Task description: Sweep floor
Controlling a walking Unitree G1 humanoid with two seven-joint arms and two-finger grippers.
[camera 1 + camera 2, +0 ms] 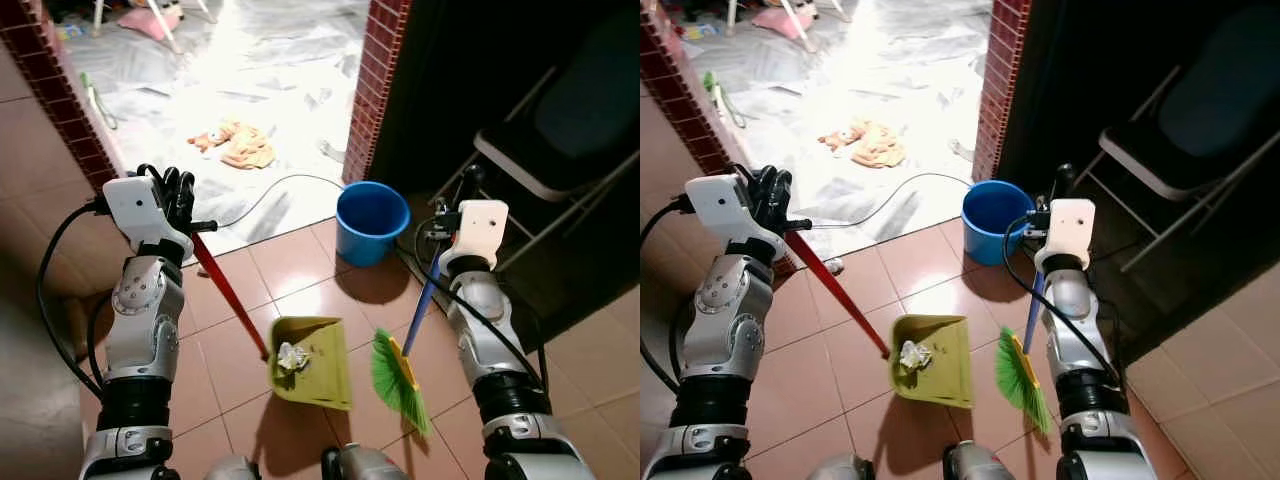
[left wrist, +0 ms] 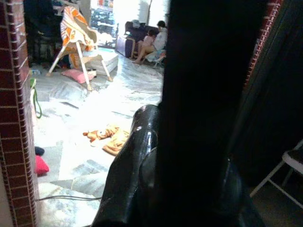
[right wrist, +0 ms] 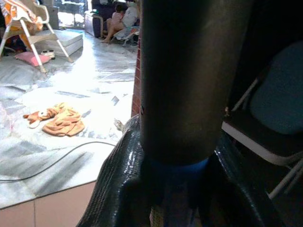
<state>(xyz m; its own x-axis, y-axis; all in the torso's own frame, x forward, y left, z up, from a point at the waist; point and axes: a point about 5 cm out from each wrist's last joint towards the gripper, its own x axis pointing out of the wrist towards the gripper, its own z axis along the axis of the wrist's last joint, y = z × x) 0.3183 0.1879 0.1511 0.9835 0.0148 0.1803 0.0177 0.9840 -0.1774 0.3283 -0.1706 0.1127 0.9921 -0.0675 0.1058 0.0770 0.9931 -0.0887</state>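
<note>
Both end effectors grip handles: left [image 1: 183,203] dustpan [image 1: 311,362], right [image 1: 441,222] broom [image 1: 402,376] beside it.

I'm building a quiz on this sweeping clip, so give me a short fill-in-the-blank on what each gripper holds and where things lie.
1. The left gripper holds the dustpan by its long ____ handle.
2. The right gripper holds a broom whose bristles are ____.
3. Crumpled paper lies inside the ____.
4. The blue bucket stands beside the ____ pillar.

Missing words: red; green; dustpan; brick
</note>
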